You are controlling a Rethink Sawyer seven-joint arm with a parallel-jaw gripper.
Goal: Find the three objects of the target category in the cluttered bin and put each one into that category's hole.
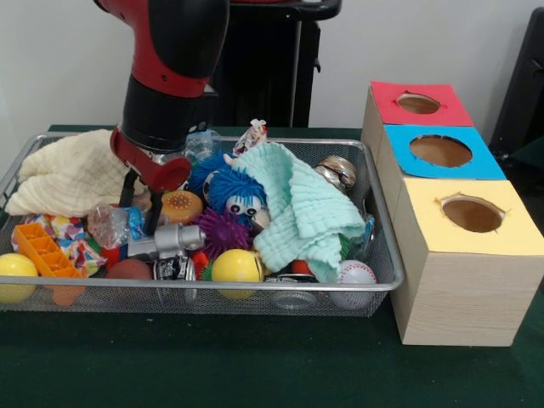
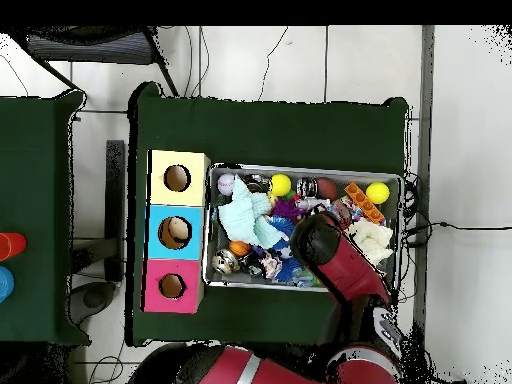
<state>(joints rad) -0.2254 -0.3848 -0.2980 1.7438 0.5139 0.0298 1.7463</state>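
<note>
The silver wire-mesh bin (image 1: 255,288) (image 2: 300,167) is packed with toys and cloths. My gripper (image 1: 141,204) is lowered into its left half, beside the cream cloth, with its two black fingers (image 1: 155,218) apart. A crinkled see-through plastic piece (image 1: 108,225) lies just below and left of the fingertips; I cannot tell if they touch it. Another see-through piece (image 1: 201,144) shows behind the arm at the bin's far rim. The red-topped hole (image 1: 418,103) (image 2: 171,286) is on the farthest box to the right. In the overhead view the arm (image 2: 325,250) hides the gripper.
A cream cloth (image 1: 72,174), a mint cloth (image 1: 302,208), a blue furry toy (image 1: 234,191), a purple spiky ball (image 1: 223,231), yellow balls (image 1: 236,266), a baseball (image 1: 355,276), an orange brick (image 1: 47,251) and a shiny can (image 1: 338,170) fill the bin. Blue-topped (image 1: 440,151) and yellow-topped (image 1: 472,214) holes adjoin.
</note>
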